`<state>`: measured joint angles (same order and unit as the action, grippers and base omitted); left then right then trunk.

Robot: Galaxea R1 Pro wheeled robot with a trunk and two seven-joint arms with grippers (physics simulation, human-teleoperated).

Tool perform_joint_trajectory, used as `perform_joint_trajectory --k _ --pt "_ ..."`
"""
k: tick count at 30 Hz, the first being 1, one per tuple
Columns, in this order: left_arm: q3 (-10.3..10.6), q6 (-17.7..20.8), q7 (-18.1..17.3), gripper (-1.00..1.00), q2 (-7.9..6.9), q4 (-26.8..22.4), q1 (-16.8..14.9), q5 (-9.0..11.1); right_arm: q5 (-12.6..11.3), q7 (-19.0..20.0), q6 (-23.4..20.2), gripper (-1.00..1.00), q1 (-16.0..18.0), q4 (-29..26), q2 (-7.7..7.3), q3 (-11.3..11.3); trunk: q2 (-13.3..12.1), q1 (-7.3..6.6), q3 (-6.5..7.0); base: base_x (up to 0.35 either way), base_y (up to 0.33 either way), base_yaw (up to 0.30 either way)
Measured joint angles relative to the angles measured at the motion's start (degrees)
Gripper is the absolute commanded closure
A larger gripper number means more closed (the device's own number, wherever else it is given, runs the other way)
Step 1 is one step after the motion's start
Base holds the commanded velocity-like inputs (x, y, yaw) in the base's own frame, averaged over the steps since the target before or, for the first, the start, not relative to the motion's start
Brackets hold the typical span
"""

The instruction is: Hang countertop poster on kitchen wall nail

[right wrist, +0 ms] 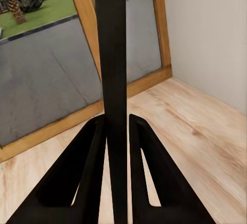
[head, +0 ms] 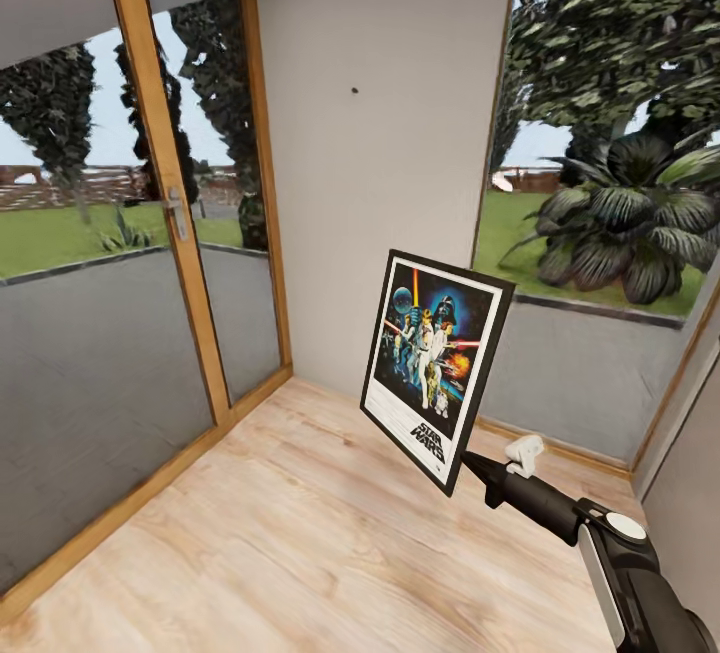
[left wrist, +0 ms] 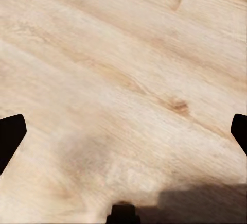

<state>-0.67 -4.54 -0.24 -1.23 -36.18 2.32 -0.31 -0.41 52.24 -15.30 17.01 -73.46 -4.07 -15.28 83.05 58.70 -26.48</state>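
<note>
The poster [head: 432, 364], a black-framed Star Wars print, hangs tilted in the air in front of the light-grey wall, below and right of a tiny dark wall nail [head: 354, 90]. My right gripper [head: 470, 463] is shut on the poster's lower right corner. In the right wrist view the poster's black edge [right wrist: 110, 54] runs up between the two fingers [right wrist: 87, 167], which press on it from both sides. In the left wrist view my left gripper [left wrist: 123, 131] is open over the wooden floor, its fingertips [left wrist: 10, 134] wide apart with nothing between them. The kitchen countertop is out of view.
A glass door with a wooden frame [head: 165, 183] and handle [head: 178, 213] stands at the left. A large window [head: 610, 133] sits right of the wall strip. Light wooden floor [head: 300, 533] spreads in front of the wall.
</note>
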Motion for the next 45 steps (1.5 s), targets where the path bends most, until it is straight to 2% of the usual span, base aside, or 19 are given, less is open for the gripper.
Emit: perform_joint_trajectory --k 17,31,45 --pt "0.01 -0.01 0.00 -1.00 -0.29 0.02 -0.02 0.06 0.04 0.00 0.00 1.00 -0.02 0.04 -0.01 -0.01 0.00 0.00 0.00 0.208 0.299 -0.233" --pt "0.05 -0.04 0.00 -1.00 -0.36 0.03 -0.03 0.03 0.00 -0.03 -0.03 1.00 0.00 1.51 0.09 0.04 0.00 0.02 0.00 0.022 0.031 -0.014" --pt "0.03 -0.03 0.00 -1.00 -0.34 0.03 0.01 0.07 -0.02 -0.08 -0.03 1.00 0.00 1.51 0.01 -0.05 -5.60 -3.04 2.51 0.000 0.000 0.000"
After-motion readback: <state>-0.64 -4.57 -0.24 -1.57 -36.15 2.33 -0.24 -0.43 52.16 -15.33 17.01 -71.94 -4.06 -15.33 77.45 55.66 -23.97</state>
